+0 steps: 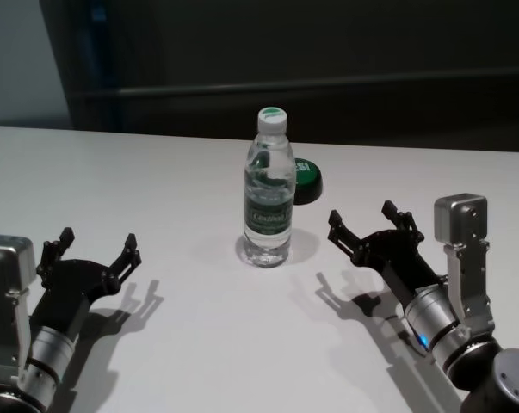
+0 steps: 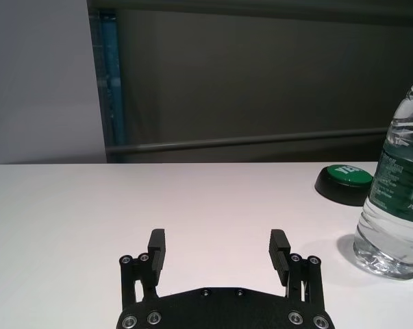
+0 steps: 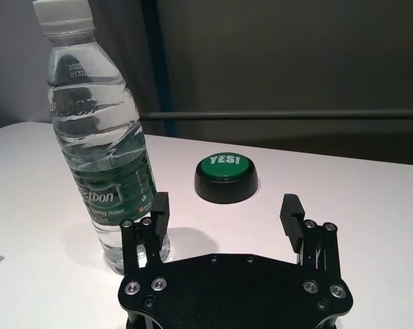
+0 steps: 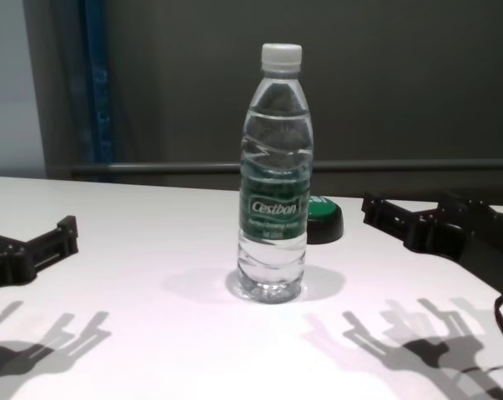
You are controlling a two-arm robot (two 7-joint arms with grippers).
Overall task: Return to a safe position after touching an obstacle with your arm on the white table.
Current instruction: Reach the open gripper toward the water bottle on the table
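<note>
- Left gripper (image 1: 95, 249): low over the near left part of the white table (image 1: 156, 172), fingers spread wide with nothing between them. The bottle is well apart from it, ahead and to its right; the left wrist view shows the bottle from base to shoulder, cut off by the right frame edge.
- Bottle (image 1: 268, 188): the obstacle, a clear water bottle with a white cap and green label, standing upright near the table's middle, its long axis vertical. It stands between the two grippers and touches neither.
- Puck (image 1: 306, 181): a low black button with a green top, just behind the bottle and to its right, partly hidden by it in the head and chest views.
- Right gripper (image 1: 368, 225): hovers over the near right part of the table, fingers wide open and empty, pointing toward the bottle. It looks the nearer of the two; in the right wrist view one finger (image 3: 158, 211) overlaps the bottle's base, but the head view shows clear table between them.
- Judgement: since the bottle lies ahead and to the left of the right gripper, pulling back toward the robot's body, away from the bottle, seems the safe way out.
- Hard to tell: both arms above the wrists are cut off, so no contact higher up the arm can be checked.
</note>
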